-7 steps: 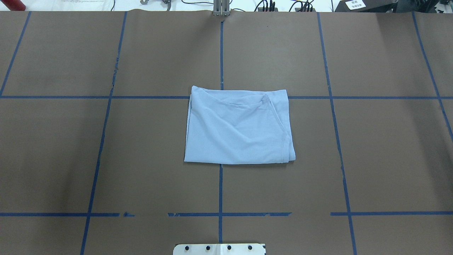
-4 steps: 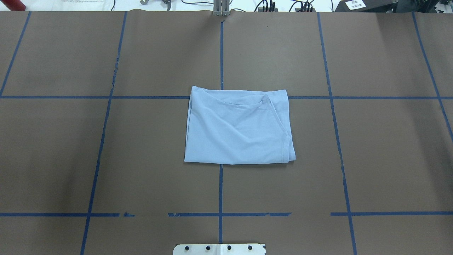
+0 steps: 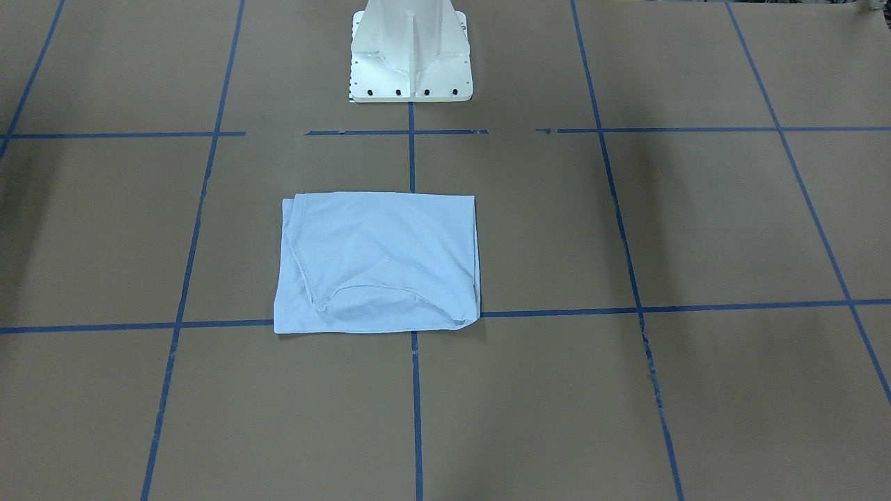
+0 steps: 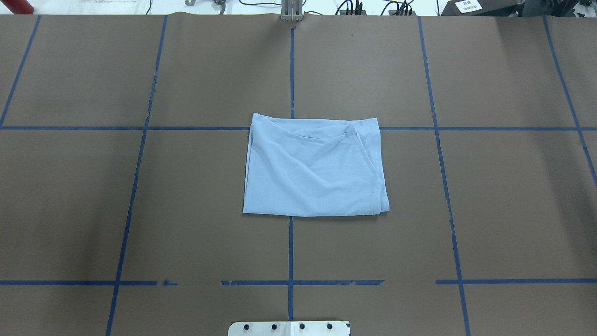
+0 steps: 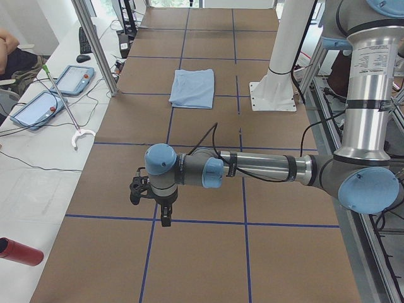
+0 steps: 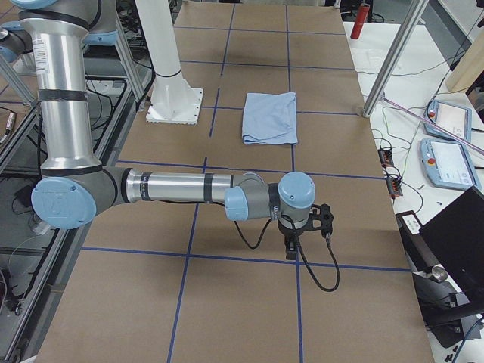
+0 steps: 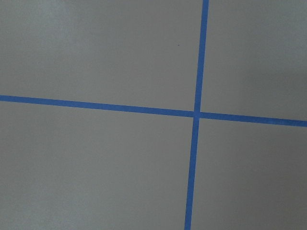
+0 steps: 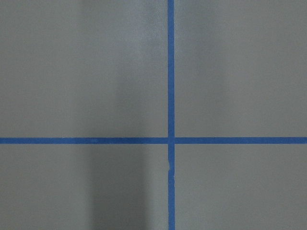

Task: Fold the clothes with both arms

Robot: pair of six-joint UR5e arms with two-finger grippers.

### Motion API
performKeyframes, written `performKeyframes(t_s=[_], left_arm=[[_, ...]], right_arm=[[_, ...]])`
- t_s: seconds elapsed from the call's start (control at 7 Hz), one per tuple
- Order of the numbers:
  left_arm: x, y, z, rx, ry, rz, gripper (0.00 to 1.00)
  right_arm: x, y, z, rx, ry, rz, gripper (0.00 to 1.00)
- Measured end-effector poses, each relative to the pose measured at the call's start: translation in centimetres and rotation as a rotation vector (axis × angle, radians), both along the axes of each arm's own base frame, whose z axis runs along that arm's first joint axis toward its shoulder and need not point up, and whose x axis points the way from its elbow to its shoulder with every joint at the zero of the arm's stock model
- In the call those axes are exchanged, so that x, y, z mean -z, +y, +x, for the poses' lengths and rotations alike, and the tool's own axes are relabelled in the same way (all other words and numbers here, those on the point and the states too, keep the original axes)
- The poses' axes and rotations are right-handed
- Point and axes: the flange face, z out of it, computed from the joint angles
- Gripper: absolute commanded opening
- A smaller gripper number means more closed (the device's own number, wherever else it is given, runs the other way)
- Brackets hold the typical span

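Two grippers hang far from the folded shirt (image 4: 315, 168) lying 12 o'clock of the base (image 4: 289, 328), left gripper (image 5: 165, 216) at 9, right gripper (image 6: 292, 246) at 3, finger spread untellable; folding seems done, so only parking is left.

L arm (image 5: 265, 167) & R arm (image 6: 181, 187) both stretched out horizontal, wrists aimed down; jaws' state unclear.

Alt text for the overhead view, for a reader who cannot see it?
A light blue T-shirt, folded into a rectangle, lies flat at the centre of a brown table gridded with blue tape. A white plate sits at the bottom edge.
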Motion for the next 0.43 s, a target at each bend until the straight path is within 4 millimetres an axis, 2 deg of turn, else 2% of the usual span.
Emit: performKeyframes(t_s=[0.43], left_arm=[[0.14, -0.04, 0.0, -0.001, 0.0, 0.008, 1.0]], right_arm=[[0.1, -0.06, 0.0, 0.0, 0.0, 0.002, 1.0]])
